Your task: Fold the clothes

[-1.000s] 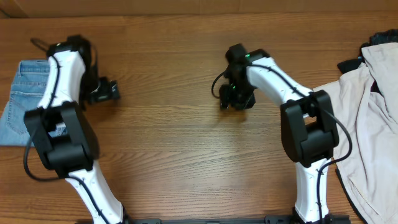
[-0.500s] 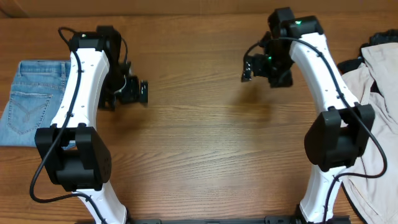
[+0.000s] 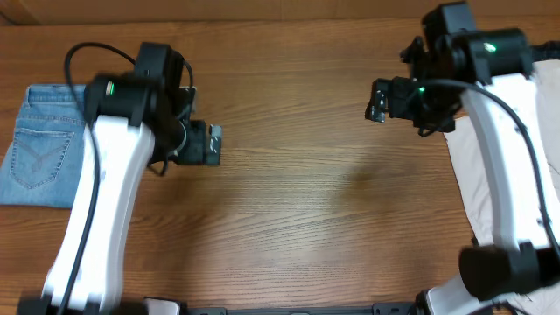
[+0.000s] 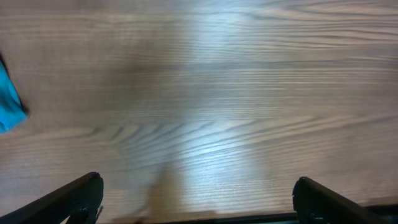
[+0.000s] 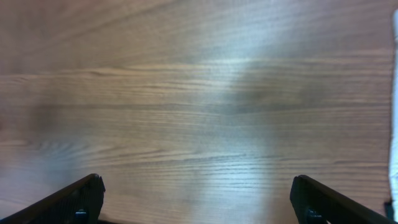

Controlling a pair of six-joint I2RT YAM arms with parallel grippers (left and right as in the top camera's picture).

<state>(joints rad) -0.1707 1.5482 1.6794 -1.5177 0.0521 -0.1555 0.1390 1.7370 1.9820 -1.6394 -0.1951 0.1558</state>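
Note:
The light blue jeans (image 3: pixel 39 157) lie folded into a flat rectangle at the table's left edge, a stitched back pocket facing up. A blue sliver shows at the left edge of the left wrist view (image 4: pixel 9 102); I cannot tell what it is. My left gripper (image 3: pixel 213 144) is open and empty, above bare wood to the right of the jeans; its view (image 4: pixel 196 196) shows only tabletop between the fingers. My right gripper (image 3: pixel 378 101) is open and empty over bare wood at the upper right (image 5: pixel 196 196).
A cream-beige garment (image 3: pixel 516 166) lies heaped along the table's right edge, under my right arm. Its pale edge shows at the right border of the right wrist view (image 5: pixel 394 93). The table (image 3: pixel 297 201) is brown wood.
Both arms have lifted and pulled back. My left gripper moved right, away from the jeans. My right gripper moved right and up from the table's middle toward the beige garment.

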